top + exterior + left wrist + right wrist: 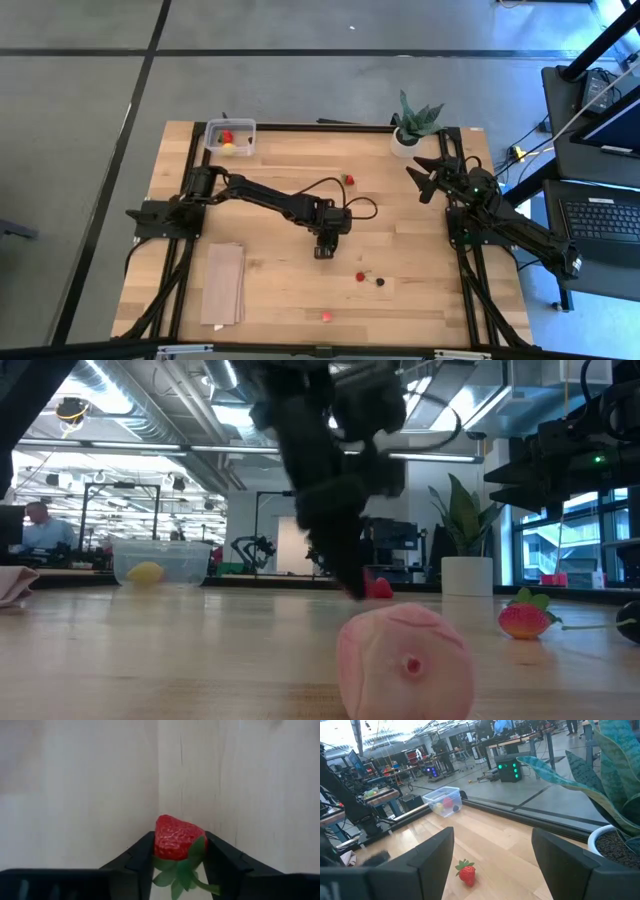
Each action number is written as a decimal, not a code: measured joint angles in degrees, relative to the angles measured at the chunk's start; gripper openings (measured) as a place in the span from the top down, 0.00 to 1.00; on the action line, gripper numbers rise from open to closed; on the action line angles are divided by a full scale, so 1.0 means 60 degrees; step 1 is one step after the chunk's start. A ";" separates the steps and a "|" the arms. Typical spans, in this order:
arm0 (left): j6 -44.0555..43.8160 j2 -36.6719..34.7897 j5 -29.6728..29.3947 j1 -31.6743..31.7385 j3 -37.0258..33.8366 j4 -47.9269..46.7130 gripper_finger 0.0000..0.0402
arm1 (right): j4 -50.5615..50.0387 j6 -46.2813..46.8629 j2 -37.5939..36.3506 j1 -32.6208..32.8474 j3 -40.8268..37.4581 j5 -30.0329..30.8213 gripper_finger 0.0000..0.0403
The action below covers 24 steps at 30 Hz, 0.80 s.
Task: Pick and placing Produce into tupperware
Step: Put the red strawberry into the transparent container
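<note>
L pincer [325, 250] is mid-counter, pointed down, clamped on a strawberry [173, 838] — wrist cam shows both fingers [137, 862] pressed against the berry's sides, leaf end tucked back between them, so the grip sits across the widest part, prob. secure enough to carry. I can't tell if it's lifted clear of the counter [280, 170] yet. Tupperware [230, 137] sits at the far L corner of the counter, well apart from the pincer; already has a red piece [227, 136] and a yellow piece [229, 148] inside. It's on the L arm's side, which I judge is why L does the hauling. R pincer [428, 178] waits near the potted plant [413, 124] at the far R, fingers wide apart, holding nothing; its cam looks over a loose strawberry [467, 872] beside it. Still out: red berry [360, 276] and dark berry [380, 282] near each other toward the front, plus a pink piece [326, 314] by the front edge. Tan cloth [223, 283] lies flat front-L, unused. Next, as I read it: raise, swing back-L, release over the tub.
</note>
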 joint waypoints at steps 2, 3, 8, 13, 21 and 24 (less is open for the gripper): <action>0.0390 0.0000 -0.0284 0.0018 0.0690 -0.0792 0.66 | 0.0000 0.0000 -0.0003 0.0000 0.0000 0.0001 0.33; 0.0596 -0.0004 -0.0490 0.0025 0.1073 -0.1276 0.67 | 0.0000 0.0000 -0.0003 0.0000 0.0000 0.0002 0.33; 0.1600 -0.0011 -0.1372 0.0244 0.2834 -0.2944 0.68 | 0.0000 0.0011 -0.0003 0.0000 0.0000 0.0004 0.33; 0.2293 -0.0038 -0.2144 0.0756 0.4661 -0.4944 0.68 | 0.0000 0.0025 -0.0002 0.0000 0.0000 0.0004 0.33; 0.2649 -0.0047 -0.2741 0.1777 0.7073 -0.8257 0.68 | 0.0000 0.0029 -0.0003 0.0000 0.0000 0.0001 0.33; 0.2645 -0.0367 -0.2780 0.2143 0.7318 -0.8995 0.68 | 0.0000 0.0029 -0.0003 0.0000 0.0000 0.0004 0.33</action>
